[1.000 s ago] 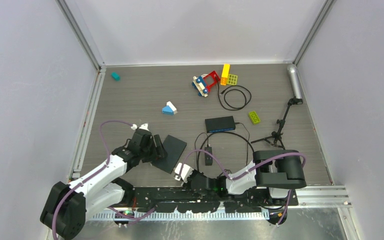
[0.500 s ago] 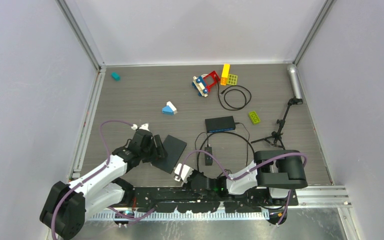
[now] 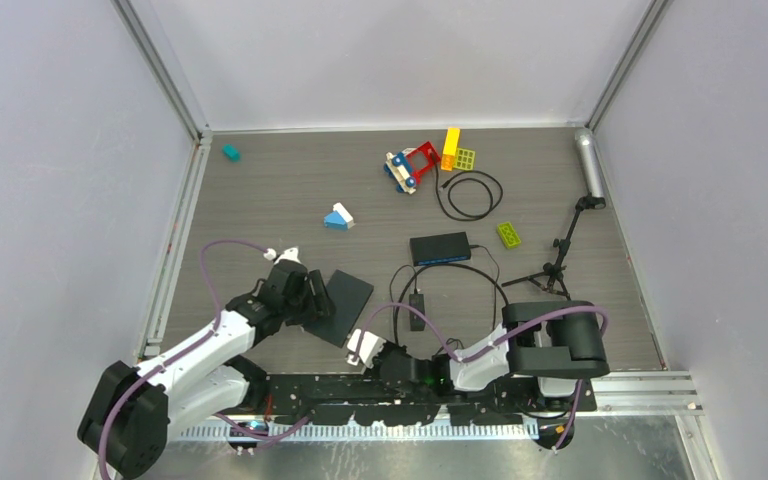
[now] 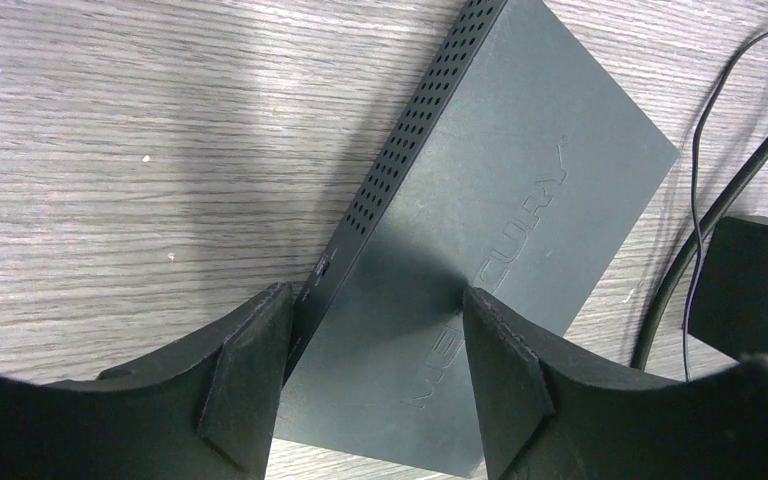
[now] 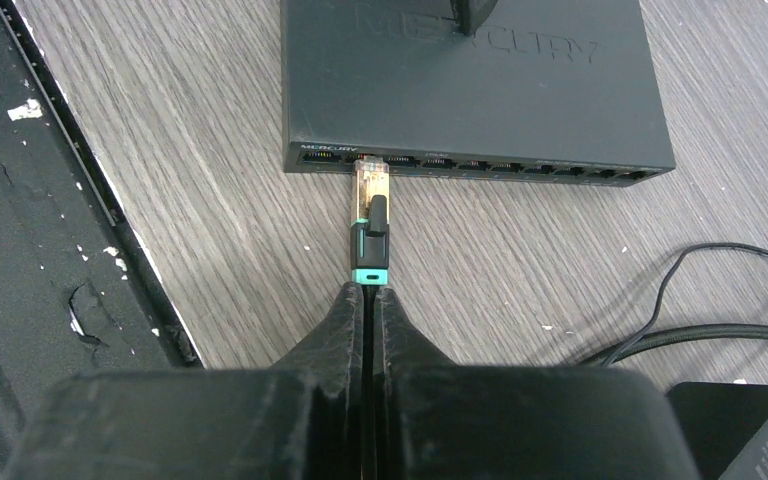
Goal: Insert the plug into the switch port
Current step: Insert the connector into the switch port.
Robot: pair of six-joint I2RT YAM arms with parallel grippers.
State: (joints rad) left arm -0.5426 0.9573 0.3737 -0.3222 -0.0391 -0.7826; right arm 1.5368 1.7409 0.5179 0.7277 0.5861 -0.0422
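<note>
The dark flat switch [image 3: 352, 296] lies near the table's front edge. My left gripper [image 3: 310, 303] is open over its left end. In the left wrist view the gripper [image 4: 375, 390] has one finger [image 4: 245, 385] against the vented side and the other [image 4: 505, 385] over the top face of the switch [image 4: 520, 200]. My right gripper [image 5: 368, 290] is shut on the cable just behind the plug [image 5: 371, 225], which is clear with a teal boot. The plug's tip sits at the second port from the left in the switch's front [image 5: 480, 90]. How deep it sits cannot be told.
A second switch [image 3: 440, 247] with black cables and a power adapter [image 3: 417, 310] lie to the right. A coiled cable [image 3: 470, 195], toy bricks [image 3: 420, 160] and a microphone stand [image 3: 575, 215] are further back. The black base rail [image 5: 50, 250] runs in front of the plug.
My right gripper has hardly moved with the plug. My left gripper and the switch have stayed put.
</note>
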